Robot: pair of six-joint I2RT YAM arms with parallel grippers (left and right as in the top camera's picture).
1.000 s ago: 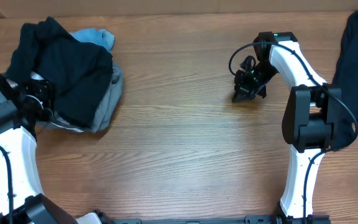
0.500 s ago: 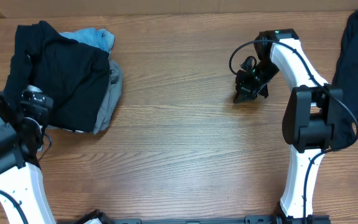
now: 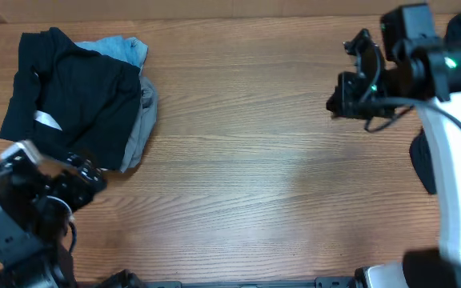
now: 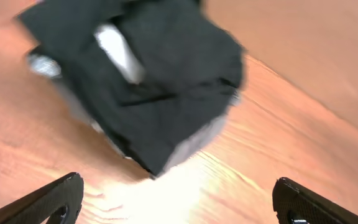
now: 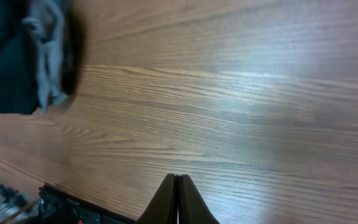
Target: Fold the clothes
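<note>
The left gripper [image 3: 90, 172] has backed away from the pile to 7 o'clock, its fingers spread wide and empty. The black garment [image 3: 70, 96] lies released at 10 o'clock on the table [image 3: 254, 176], over a grey garment [image 3: 144, 120] and a light-blue garment [image 3: 125, 48]. The right gripper [image 3: 338, 104], pressed together on nothing, has swung toward 2 o'clock.

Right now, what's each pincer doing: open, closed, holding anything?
Left pincer: wide open, empty.
Right pincer: closed, holding nothing.
</note>
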